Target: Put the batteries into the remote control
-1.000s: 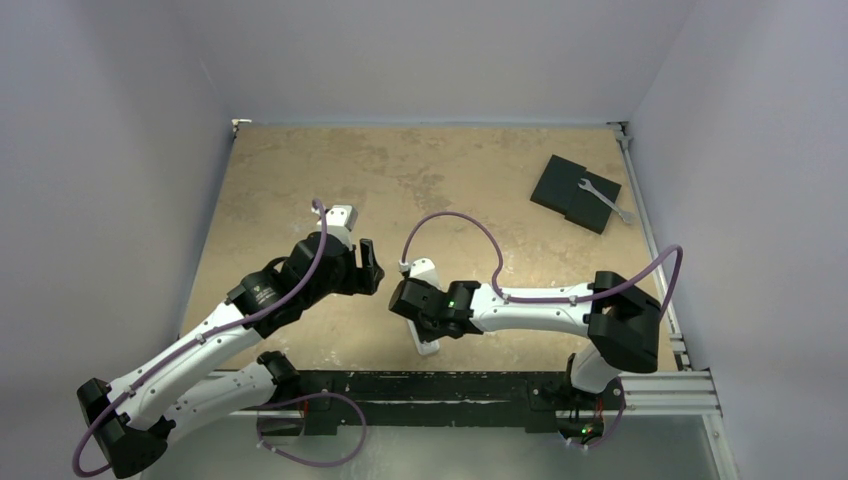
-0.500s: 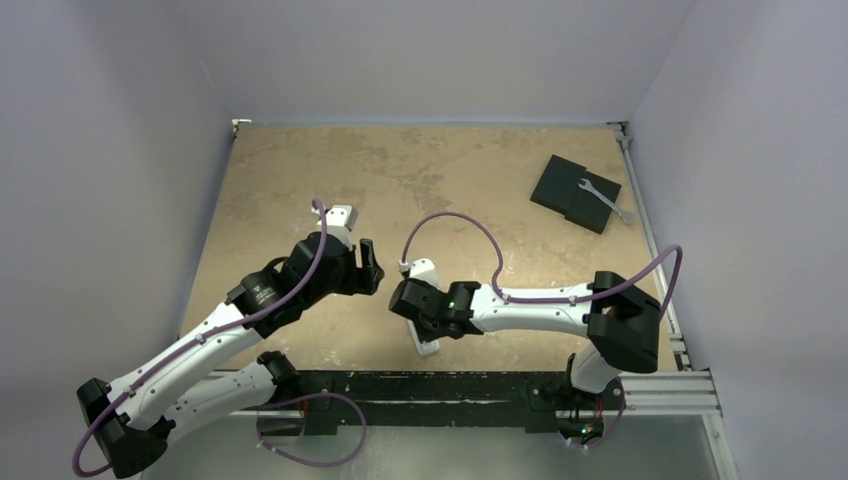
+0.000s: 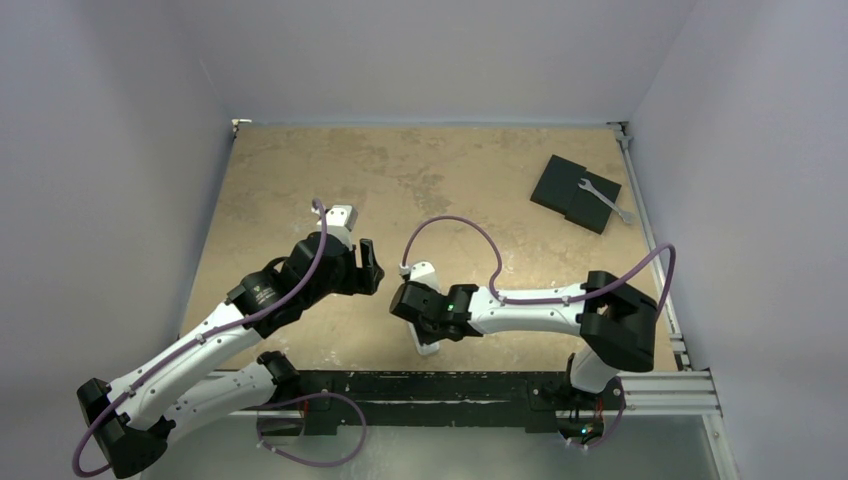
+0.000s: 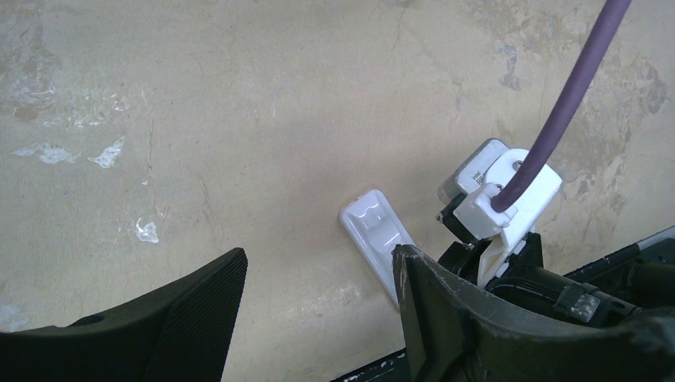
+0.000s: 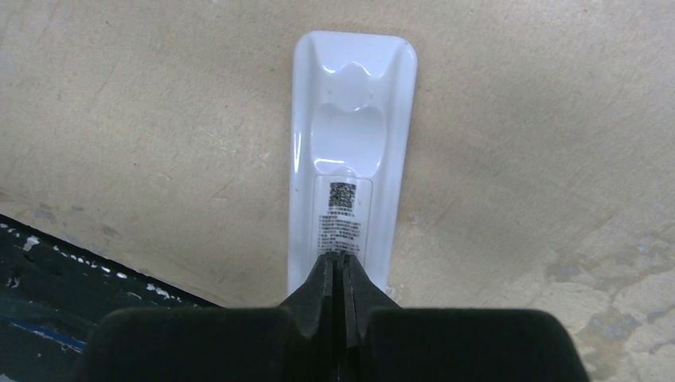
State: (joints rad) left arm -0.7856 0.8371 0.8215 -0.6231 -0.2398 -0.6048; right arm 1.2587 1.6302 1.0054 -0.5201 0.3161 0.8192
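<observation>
Right wrist: closed right fingers (image 5: 331, 280) atop remote control (image 5: 351, 119); left fingers (image 4: 208, 304) spread, empty.

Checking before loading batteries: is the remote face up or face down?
Face down. The remote shows its plain back with a printed label and a moulded recess; no screen or buttons are visible.

The far end of the remote control (image 5: 350, 151) is hidden under the right gripper (image 5: 344, 272); from above I see only one tip. The label print (image 5: 342, 223) is too small for me to read.
</observation>
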